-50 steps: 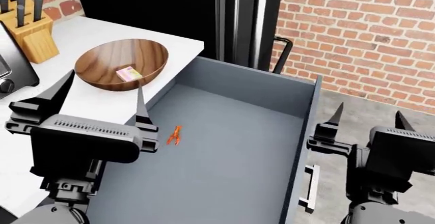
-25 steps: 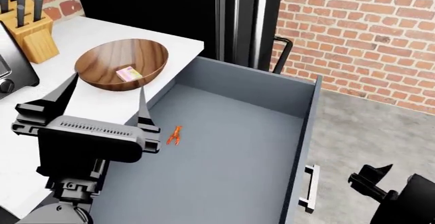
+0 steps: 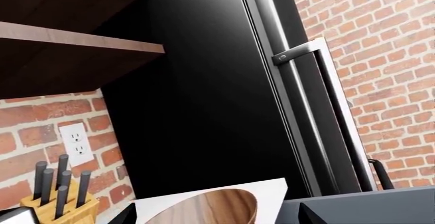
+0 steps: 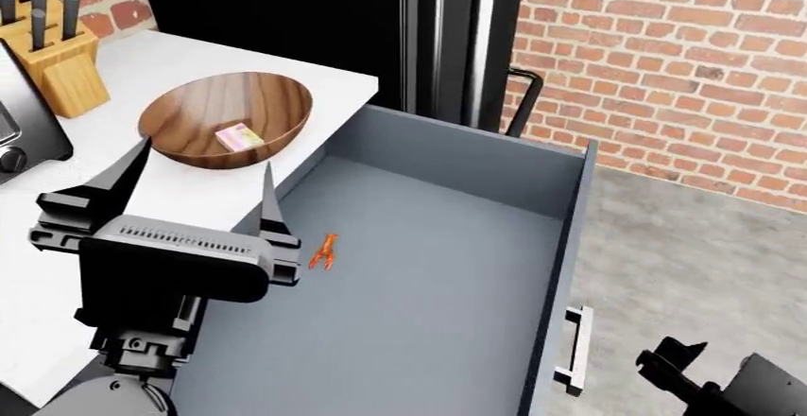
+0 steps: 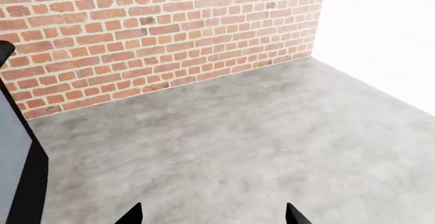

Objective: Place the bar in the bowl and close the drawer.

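Spreading wide with nothing between them, the two black fingers (image 4: 266, 210) of the left gripper (image 4: 199, 194) stood upright over the white countertop (image 4: 189, 194), close to the near rim of the wide, shallow brown wooden bowl (image 4: 202, 104). In the left wrist view only the very tips of those fingers showed, with part of the bowl's grained wood between them.

Inside that bowl, towards its near side, lay the small flat pink rectangular bar (image 4: 237, 137), its yellow-green edge turned toward the drawer. It rested on the wood alone, touched by neither gripper.

Just beside the countertop's edge, the large deep grey-blue drawer (image 4: 417, 274) stood pulled fully out, its plain grey floor bare except for a tiny orange-red lobster-shaped thing (image 4: 324, 251) near the counter side. Its horizontal bar handle (image 4: 576, 348) showed on the outer front face.

The right gripper (image 5: 212, 215) was low and out beyond the drawer front, over grey concrete floor (image 5: 238, 142); its two dark fingertips were parted and held nothing. In the head view only a dark part of that arm was visible at the lower corner.

Farther back on the counter stood a wooden knife block (image 4: 57, 57) and a dark toaster (image 4: 23, 118), with a black refrigerator (image 3: 204, 107) and red brick wall (image 4: 668, 57) behind.
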You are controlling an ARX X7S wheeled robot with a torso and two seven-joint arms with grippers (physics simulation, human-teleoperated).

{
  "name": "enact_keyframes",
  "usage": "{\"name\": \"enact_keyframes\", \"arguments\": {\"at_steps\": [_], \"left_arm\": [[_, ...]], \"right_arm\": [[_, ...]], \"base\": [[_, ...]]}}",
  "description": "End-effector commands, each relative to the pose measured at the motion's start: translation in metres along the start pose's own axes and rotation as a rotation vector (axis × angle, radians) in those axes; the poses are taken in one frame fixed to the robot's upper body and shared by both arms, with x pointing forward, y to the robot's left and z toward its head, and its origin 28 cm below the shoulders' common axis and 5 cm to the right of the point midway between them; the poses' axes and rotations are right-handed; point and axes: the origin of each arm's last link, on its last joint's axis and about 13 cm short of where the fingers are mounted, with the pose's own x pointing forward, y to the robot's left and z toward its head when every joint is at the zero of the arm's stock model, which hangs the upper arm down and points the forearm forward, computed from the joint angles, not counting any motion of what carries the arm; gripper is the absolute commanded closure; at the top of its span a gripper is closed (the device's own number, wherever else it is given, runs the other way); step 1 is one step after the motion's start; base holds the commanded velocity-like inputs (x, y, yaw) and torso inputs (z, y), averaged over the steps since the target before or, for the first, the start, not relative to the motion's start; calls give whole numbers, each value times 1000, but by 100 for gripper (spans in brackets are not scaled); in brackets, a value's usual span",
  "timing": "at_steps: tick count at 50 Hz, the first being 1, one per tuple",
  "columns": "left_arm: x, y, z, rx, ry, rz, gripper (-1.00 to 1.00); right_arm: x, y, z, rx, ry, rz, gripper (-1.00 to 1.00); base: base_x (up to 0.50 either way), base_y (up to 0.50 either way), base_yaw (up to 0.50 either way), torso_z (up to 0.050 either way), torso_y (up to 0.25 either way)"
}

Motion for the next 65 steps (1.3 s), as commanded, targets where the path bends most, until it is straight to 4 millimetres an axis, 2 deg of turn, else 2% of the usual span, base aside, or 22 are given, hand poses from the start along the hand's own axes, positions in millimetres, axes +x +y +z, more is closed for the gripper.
{"name": "enact_keyframes", "arguments": {"at_steps": [1,13,35,45,65], "left_arm": [[0,-1,0,-1,1,-4,-100],[0,0,0,1,4,-3,-100],[-2,2,1,7,3,6,-100],[-1,1,0,4,5,7,-100],[-1,2,1,8,3,8,-100]], "right_arm": [[9,11,-19,-62,36,200,-100],[11,12,-41,-240,80,428,-100],[19,-2,-45,-469,156,622,-100],[13,8,-53,-528,166,804,-100],[1,47,-59,-526,180,1021,-100]], "base": [[0,0,0,0,0],[0,0,0,0,0],[0,0,0,0,0],[0,0,0,0,0],[0,0,0,0,0]]}}
